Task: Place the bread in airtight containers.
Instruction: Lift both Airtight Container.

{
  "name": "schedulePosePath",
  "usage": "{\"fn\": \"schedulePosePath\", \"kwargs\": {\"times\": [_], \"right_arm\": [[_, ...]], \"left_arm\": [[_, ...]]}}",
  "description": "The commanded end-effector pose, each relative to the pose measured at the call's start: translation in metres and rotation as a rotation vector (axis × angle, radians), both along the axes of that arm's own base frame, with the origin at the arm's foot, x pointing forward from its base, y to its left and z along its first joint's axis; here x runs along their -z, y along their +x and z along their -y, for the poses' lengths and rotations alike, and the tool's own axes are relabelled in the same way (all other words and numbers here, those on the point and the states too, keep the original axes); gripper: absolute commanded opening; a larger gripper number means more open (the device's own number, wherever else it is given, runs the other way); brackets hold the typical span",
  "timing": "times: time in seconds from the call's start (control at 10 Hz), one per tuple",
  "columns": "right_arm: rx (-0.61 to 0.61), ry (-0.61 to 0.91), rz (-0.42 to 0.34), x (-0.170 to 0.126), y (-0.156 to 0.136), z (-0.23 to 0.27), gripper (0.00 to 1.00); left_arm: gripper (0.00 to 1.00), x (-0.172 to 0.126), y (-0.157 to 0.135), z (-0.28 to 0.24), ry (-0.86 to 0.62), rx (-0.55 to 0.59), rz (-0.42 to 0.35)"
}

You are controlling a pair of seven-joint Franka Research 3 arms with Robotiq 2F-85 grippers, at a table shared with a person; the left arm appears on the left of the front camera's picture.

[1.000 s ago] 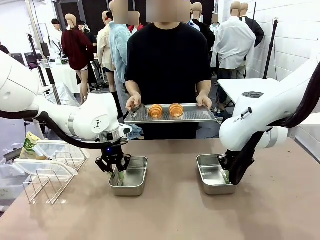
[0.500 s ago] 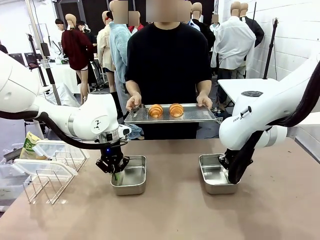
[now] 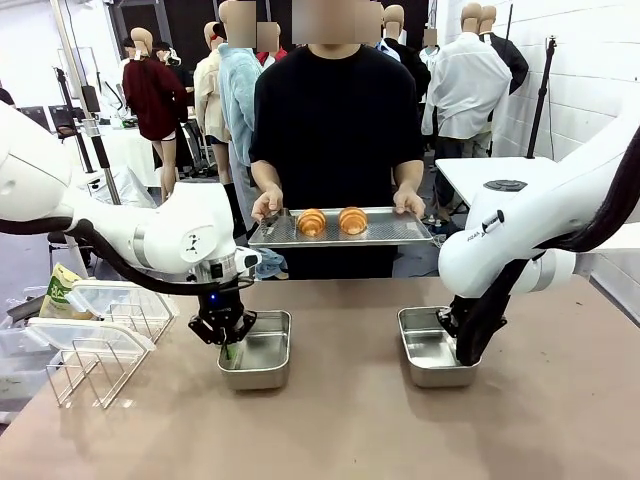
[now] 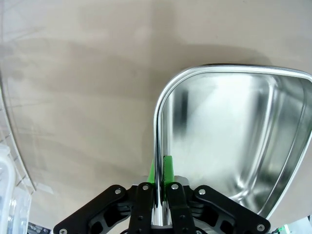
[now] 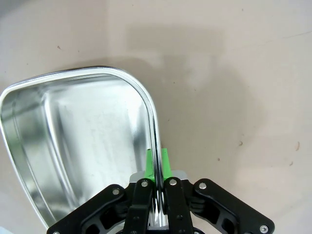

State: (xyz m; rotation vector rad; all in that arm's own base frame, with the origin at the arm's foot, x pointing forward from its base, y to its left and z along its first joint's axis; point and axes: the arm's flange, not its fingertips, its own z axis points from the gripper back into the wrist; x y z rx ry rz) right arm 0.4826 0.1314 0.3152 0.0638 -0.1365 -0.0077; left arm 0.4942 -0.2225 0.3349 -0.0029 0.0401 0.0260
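Note:
Two golden-brown bread rolls [image 3: 312,221] [image 3: 352,220] lie side by side on a flat metal tray [image 3: 400,230] that a person holds in both hands across the table. Two empty steel containers stand on the table without lids. My left gripper [image 3: 231,349] is shut on the left rim of the left container [image 3: 260,362]; the left wrist view shows the green pads [image 4: 167,168] clamped on that rim [image 4: 158,126]. My right gripper [image 3: 465,358] is shut on the right rim of the right container [image 3: 428,350], its pads [image 5: 165,161] pinching the wall [image 5: 152,122].
A wire rack [image 3: 95,365] with clear white-rimmed lids [image 3: 85,335] stands at the table's left edge. Brown tabletop [image 3: 340,430] lies bare between and in front of the containers. The person stands at the far side, tray held above the table edge.
Both grippers went from partly open to shut on the container rims. The containers shifted slightly on the table. The person and tray stayed still.

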Motion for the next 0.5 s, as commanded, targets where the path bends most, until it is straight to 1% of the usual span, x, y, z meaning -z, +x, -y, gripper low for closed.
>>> {"fn": "schedulePosePath", "kwargs": {"times": [0.0,0.1,0.3,0.4], "right_arm": [[0.034,0.015,0.005,-0.032,-0.02,0.0,0.0],[0.033,0.019,0.009,-0.051,-0.029,0.003,0.0],[0.038,0.013,0.032,-0.092,-0.046,0.007,0.0],[0.034,0.003,0.047,-0.111,-0.054,0.007,0.0]], "left_arm": [[0.0,-0.04,-0.015,-0.007,-0.021,0.025,0.024],[0.0,-0.061,-0.02,-0.009,-0.027,0.03,0.037],[0.0,-0.108,-0.03,-0.012,-0.065,0.051,0.102],[0.0,-0.129,-0.035,-0.012,-0.082,0.075,0.118]]}}
